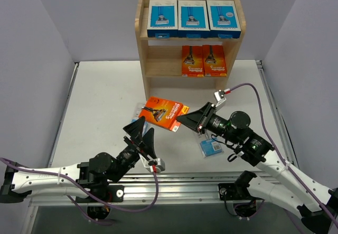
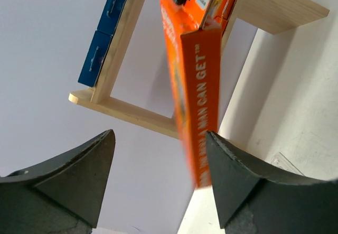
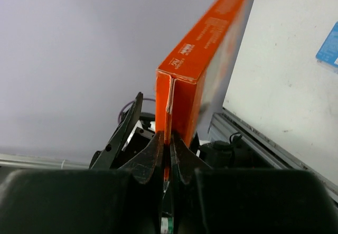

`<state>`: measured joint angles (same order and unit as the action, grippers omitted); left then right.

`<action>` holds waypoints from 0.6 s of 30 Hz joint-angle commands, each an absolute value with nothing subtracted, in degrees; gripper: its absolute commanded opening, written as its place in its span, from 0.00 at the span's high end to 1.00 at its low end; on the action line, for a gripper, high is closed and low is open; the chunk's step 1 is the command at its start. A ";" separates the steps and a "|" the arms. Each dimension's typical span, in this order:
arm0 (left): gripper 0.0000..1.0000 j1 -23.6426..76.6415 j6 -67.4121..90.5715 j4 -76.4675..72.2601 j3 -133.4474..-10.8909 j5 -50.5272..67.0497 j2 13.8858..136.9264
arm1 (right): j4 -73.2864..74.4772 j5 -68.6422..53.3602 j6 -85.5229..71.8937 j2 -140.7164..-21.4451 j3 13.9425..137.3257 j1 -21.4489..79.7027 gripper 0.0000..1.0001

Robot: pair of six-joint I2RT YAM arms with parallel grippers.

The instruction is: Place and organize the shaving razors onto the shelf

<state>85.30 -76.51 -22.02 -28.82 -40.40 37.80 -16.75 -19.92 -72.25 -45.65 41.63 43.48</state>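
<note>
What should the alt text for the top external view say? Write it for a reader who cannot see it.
The right gripper holds an orange razor box above the table by its edge, beside the open left gripper. Behind stands a wooden shelf with three blue boxes on top and two orange boxes on the middle tier.

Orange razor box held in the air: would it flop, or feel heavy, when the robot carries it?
Probably stiff: the orange razor box juts straight out from the right gripper, pinched only by its thin end flap, without sagging. Likely light, since that small pinch carries it. It might swing or slip.
</note>
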 commanded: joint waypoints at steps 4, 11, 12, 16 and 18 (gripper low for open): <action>0.16 85.17 -64.44 -17.86 -34.09 -43.15 33.58 | -19.43 -10.47 -71.72 -42.28 41.75 43.33 1.00; 0.14 85.08 -52.22 -10.47 -39.37 -48.06 30.94 | -20.39 -3.78 -69.61 -43.32 43.24 43.33 1.00; 0.14 85.08 -50.99 -9.85 -39.81 -48.77 30.24 | -20.48 -3.34 -69.09 -43.68 43.94 43.33 1.00; 0.12 85.08 -42.31 -6.16 -41.74 -52.90 28.22 | -23.01 -0.36 -68.21 -45.96 45.17 43.33 1.00; 0.12 85.08 -39.65 -3.97 -42.36 -54.31 26.90 | -24.95 1.74 -67.77 -46.58 45.26 43.24 1.00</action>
<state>85.27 -48.31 -8.10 -39.42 -49.71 28.58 -16.93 -3.25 -69.49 -46.11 42.09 43.48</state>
